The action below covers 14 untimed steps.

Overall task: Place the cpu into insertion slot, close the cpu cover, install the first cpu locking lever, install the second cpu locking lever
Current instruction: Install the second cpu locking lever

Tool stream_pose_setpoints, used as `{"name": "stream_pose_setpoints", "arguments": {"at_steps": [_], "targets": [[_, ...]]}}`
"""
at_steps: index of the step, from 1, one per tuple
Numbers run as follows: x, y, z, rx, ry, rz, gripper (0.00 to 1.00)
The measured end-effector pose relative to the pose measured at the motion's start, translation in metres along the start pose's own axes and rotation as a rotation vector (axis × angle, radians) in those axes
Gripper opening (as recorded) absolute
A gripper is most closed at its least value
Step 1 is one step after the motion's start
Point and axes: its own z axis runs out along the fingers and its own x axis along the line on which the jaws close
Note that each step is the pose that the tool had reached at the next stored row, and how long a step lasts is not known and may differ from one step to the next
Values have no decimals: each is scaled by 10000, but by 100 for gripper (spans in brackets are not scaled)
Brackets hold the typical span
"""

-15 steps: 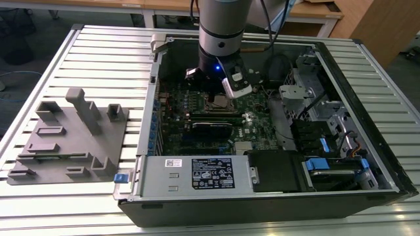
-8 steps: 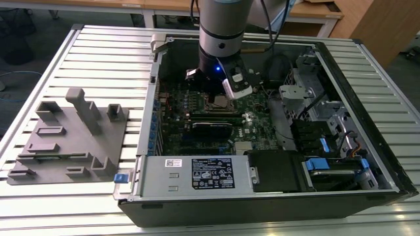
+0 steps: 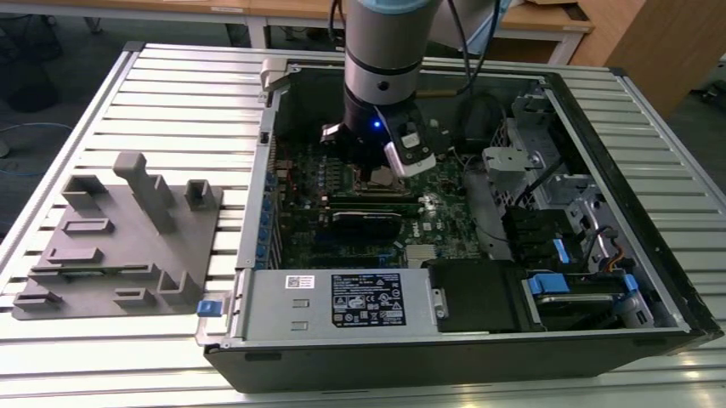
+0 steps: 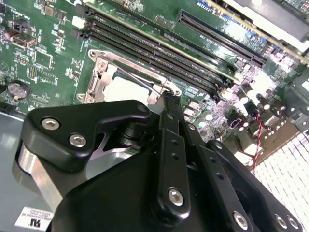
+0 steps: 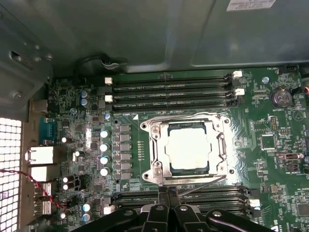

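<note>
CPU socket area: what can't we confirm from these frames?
- Silver-grey square cpu: top glares white in the first wrist view, surface unreadable.
- Silvery metal cpu cover: the black claw hides its near half in the second wrist view.
- Exterior view: arm blocks the socket.
- Thin wire lever: latched or not, unclear.

We see the exterior view evenly lit from above, with pale sheen on the table [image 3: 170, 93] slats and deep shade inside the case [image 3: 635, 323]. In the first wrist view the cpu [image 5: 189, 149] glares almost white, and the vent grille [image 5: 9, 159] is blown out. In the second wrist view the gripper [image 4: 166, 104] looms dark and soft, and glare washes the board [image 4: 251, 82] towards one corner.
</note>
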Motion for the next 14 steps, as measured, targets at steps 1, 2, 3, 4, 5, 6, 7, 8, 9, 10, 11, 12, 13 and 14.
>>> {"name": "stream_pose_setpoints", "arguments": {"at_steps": [1,2,3,4,5,6,7,8,9,10,11,12,13,14], "targets": [[0,-8,15,0,0,0,11],[0,-15,31,0,0,0,11],[-1,-22,46,0,0,1,11],[-1,-27,58,1,0,1,11],[-1,-30,67,0,0,1,11],[-1,-30,68,1,0,1,11],[-1,-30,68,1,0,1,11],[-3,-30,70,1,1,1,11],[-3,-31,72,0,1,1,11],[-3,-31,73,0,1,0,11],[-3,-31,73,0,0,0,11],[-3,-32,83,1,1,0,11],[-2,-32,83,0,0,1,11],[-3,-33,86,0,0,0,11]]}}
